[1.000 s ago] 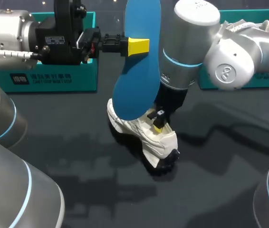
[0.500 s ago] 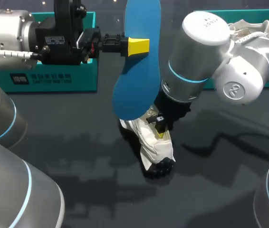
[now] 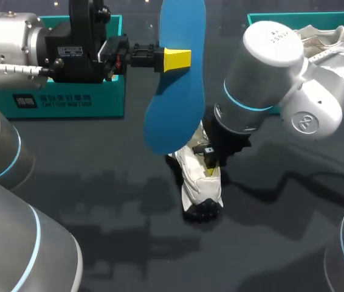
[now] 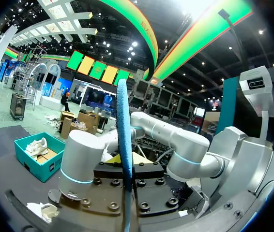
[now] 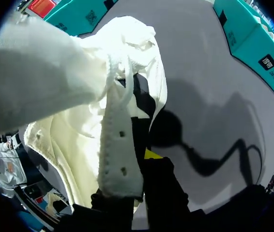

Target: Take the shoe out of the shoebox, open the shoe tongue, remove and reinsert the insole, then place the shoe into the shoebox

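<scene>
Dark table — white shoe clamped at its collar by the right gripper; above it, left gripper pinches the blue insole upright.

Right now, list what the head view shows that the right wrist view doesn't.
Head view only: my left hand holding the blue insole upright above the table. Right wrist view only: the eyelet strip lying close against my right hand. Both: the white shoe at the right hand, a teal shoebox, and the table.
</scene>
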Controlling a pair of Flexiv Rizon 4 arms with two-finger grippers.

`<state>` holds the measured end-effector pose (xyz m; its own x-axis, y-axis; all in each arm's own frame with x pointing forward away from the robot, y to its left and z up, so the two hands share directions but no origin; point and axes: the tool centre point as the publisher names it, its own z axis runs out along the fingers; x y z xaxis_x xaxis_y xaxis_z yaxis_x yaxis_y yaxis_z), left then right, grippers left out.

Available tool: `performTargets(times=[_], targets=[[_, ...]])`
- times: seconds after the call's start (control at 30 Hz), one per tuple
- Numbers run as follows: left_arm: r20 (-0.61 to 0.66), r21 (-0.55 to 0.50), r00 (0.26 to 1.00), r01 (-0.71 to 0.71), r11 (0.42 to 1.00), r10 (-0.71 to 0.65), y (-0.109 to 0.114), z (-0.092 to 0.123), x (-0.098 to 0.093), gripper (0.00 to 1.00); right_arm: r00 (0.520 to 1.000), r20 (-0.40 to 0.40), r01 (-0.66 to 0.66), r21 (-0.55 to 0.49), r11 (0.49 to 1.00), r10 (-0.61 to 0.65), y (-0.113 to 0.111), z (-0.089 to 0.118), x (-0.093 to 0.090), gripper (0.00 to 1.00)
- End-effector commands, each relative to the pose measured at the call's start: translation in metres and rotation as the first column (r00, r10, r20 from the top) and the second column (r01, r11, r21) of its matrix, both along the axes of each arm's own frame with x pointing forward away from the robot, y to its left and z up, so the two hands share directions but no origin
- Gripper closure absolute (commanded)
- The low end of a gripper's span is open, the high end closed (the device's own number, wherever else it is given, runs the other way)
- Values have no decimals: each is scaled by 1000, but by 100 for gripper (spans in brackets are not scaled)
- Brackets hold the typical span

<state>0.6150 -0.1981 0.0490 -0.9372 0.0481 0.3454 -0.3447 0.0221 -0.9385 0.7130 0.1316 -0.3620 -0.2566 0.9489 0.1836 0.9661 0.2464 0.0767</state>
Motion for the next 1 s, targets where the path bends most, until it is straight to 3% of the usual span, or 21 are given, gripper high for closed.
performTargets(times=[0.03,0.37,1.0], targets=[[0,0,1000,0,1000,0,-1,0,0,100,1000,-13,24,22,999,-23,-6,-10,7,100],[0,0,1000,0,1000,0,-1,0,0,100,991,-8,134,19,991,-133,-10,-23,12,100],[0,0,1000,0,1000,0,-1,0,0,100,989,-48,139,31,990,-137,-12,-53,18,100]])
